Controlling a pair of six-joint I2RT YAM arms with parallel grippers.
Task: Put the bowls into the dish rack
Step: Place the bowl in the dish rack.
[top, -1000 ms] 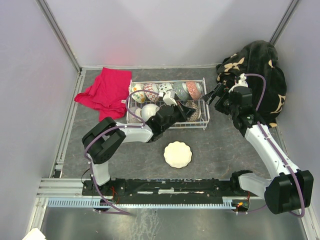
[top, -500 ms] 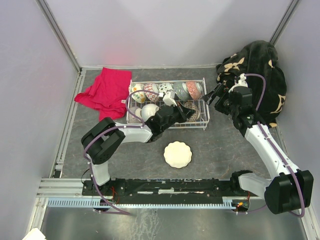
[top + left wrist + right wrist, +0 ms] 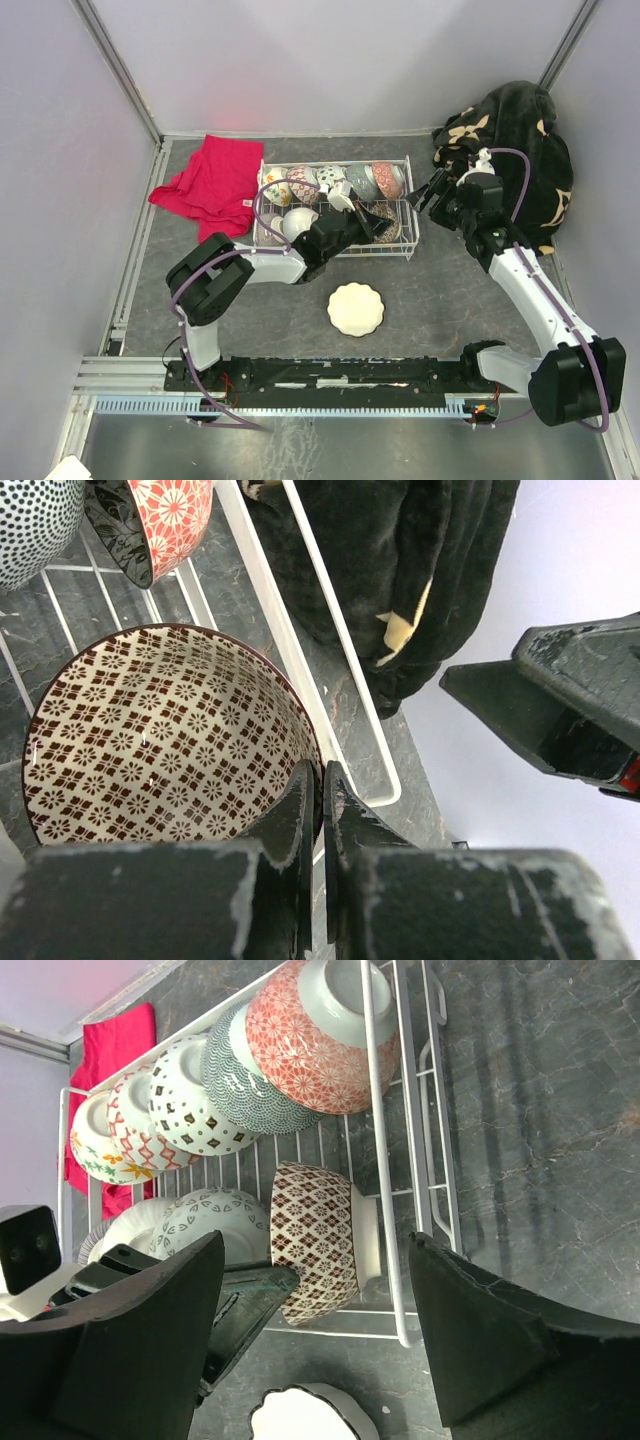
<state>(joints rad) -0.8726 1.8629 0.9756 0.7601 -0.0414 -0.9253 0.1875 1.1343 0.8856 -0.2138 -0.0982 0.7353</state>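
Note:
The white wire dish rack (image 3: 410,170) stands at the back middle and holds several patterned bowls. My left gripper (image 3: 378,222) reaches into its front right corner, shut on the rim of a brown-and-white patterned bowl (image 3: 150,740), fingertips (image 3: 302,785) either side of the rim. That bowl also shows in the right wrist view (image 3: 315,1235), on its side in the rack (image 3: 380,1100). A white scalloped bowl (image 3: 355,309) lies on the table in front of the rack. My right gripper (image 3: 430,190) is open and empty, just right of the rack.
A red cloth (image 3: 210,180) lies left of the rack. A black patterned cloth (image 3: 515,140) is heaped at the back right corner. Grey walls close in the table on three sides.
My left gripper has shifted slightly right and back with the brown patterned bowl inside the rack. The right arm has barely moved.

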